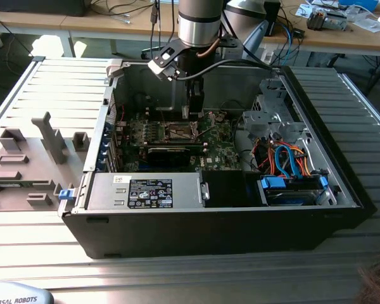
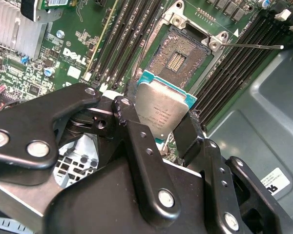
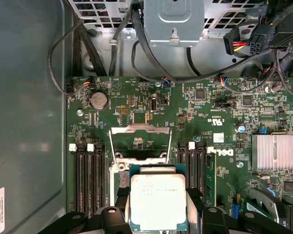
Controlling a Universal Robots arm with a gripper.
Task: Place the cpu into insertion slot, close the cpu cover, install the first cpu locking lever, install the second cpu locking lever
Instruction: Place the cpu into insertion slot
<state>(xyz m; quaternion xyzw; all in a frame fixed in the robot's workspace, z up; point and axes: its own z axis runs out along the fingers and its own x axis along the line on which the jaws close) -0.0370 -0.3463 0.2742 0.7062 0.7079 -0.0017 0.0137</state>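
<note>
- Black two-finger gripper (image 2: 161, 106) is clamping the small flat square cpu (image 2: 161, 111) w/ silver-grey metal top, one finger pressing on each of two opp. edges.
- In the first wrist view the same grip is showing: gripper (image 3: 157, 195) is closing narrow around the cpu (image 3: 157, 202), metal top facing the cam.
- Cpu is hanging over the green motherboard (image 3: 127, 92), near the square insertion slot (image 2: 178, 58) but apart from it, i.e. not seated.
- Slot's contact field is lying bare, w/ nothing in it.
- Thin silvery metal cpu cover (image 3: 140, 129), a square frame w/ open centre, is standing swung up off the slot.
- Thin silver wire locking lever (image 2: 254, 47) is sticking out from a corner of the slot, unlatched, crossing over the long black memory slots (image 2: 239, 63).
- In the exterior view the arm is reaching down into the open black PC case (image 1: 209, 234), w/ gripper (image 1: 191, 113) hovering over the mid part of the board.
- Case is sitting on a grey slatted metal table (image 1: 63, 82).
- Silver finned heatsink (image 3: 272, 152) is sitting on the board, well apart from the slot, w/ memory slots between them.
</note>
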